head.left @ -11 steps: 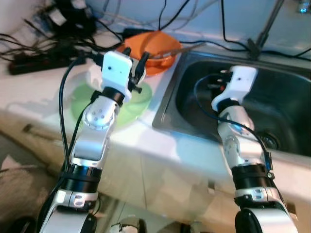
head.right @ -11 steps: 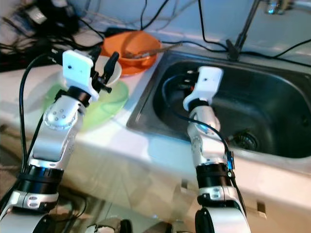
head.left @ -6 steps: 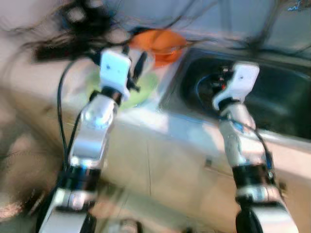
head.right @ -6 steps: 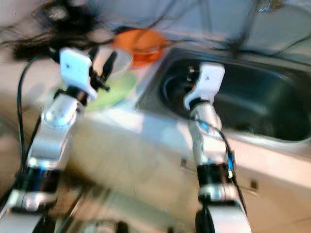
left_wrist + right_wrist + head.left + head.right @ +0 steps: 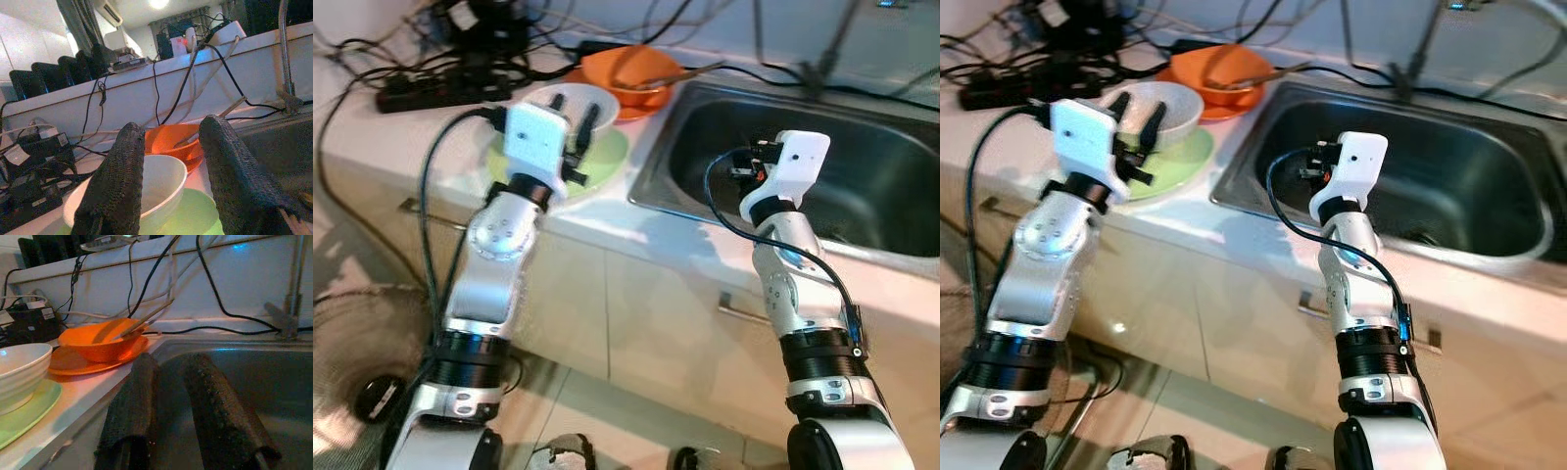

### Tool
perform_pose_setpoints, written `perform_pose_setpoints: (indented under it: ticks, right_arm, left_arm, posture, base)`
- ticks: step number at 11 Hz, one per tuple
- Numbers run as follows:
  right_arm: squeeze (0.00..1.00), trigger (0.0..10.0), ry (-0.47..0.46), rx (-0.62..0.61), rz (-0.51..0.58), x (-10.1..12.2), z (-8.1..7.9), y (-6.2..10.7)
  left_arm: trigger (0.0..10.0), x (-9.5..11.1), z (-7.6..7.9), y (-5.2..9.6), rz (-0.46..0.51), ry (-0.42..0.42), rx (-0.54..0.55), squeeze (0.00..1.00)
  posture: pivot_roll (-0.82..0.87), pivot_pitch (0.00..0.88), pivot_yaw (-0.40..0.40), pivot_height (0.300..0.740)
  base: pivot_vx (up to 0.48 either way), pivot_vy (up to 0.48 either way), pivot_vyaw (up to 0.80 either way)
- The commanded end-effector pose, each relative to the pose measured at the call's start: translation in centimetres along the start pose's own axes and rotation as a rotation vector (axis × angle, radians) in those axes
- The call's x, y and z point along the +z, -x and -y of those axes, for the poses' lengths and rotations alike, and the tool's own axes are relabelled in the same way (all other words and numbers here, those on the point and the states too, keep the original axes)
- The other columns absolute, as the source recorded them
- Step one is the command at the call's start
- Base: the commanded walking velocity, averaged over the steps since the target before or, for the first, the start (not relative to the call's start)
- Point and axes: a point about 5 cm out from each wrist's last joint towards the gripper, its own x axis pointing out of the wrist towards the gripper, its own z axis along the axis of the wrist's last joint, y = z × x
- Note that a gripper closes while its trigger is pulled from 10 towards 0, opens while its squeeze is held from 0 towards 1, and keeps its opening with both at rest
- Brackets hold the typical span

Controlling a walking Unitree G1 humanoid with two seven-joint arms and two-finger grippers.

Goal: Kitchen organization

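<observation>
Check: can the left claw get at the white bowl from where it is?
Probably yes. The left claw is open, right in front of the white bowl on the green plate, with nothing between them.

My arms are silver with white wrist boxes, and my fingers [image 5: 120, 186] are black with a rough knitted-looking texture. White bowl [image 5: 1157, 108] sits on a pale green plate [image 5: 1178, 160]. Behind it, an orange bowl [image 5: 636, 70] on an orange plate [image 5: 73, 361]. The table [image 5: 401, 132] is off-white, the sink [image 5: 1449, 186] dull grey steel, and the cables [image 5: 431, 59] and power strip [image 5: 435, 93] are black.
</observation>
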Motion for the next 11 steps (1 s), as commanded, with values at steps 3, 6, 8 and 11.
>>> perform_pose_setpoints:
  ticks: [3,6,8,11]
  right_arm:
    - [0.00,10.0,0.019,0.025,0.006,0.21,-0.42,-0.12]
    - [0.00,10.0,0.013,0.021,0.000,0.14,-0.33,-0.13]
    - [0.00,10.0,0.020,0.025,0.001,0.16,-0.35,-0.13]
    - [0.00,10.0,0.016,0.024,0.005,0.20,-0.38,-0.16]
  left_arm:
    - [10.0,0.04,0.16,-0.14,0.000,0.004,0.003,0.00]
    - [10.0,-0.03,0.00,-0.19,-0.005,0.000,0.007,0.00]
    - [10.0,-0.05,0.10,-0.19,-0.006,0.002,0.005,0.00]
    - [10.0,-0.01,0.02,-0.29,-0.004,0.000,0.008,0.00]
  posture:
    - [0.08,0.088,0.016,0.740]
    - [0.08,0.092,0.017,0.740]
    - [0.08,0.096,0.016,0.740]
    - [0.08,0.094,0.016,0.740]
  base:
    - [0.000,0.000,0.30]
    - [0.160,0.000,0.00]
    - [0.244,0.000,0.00]
    - [0.245,0.000,0.00]
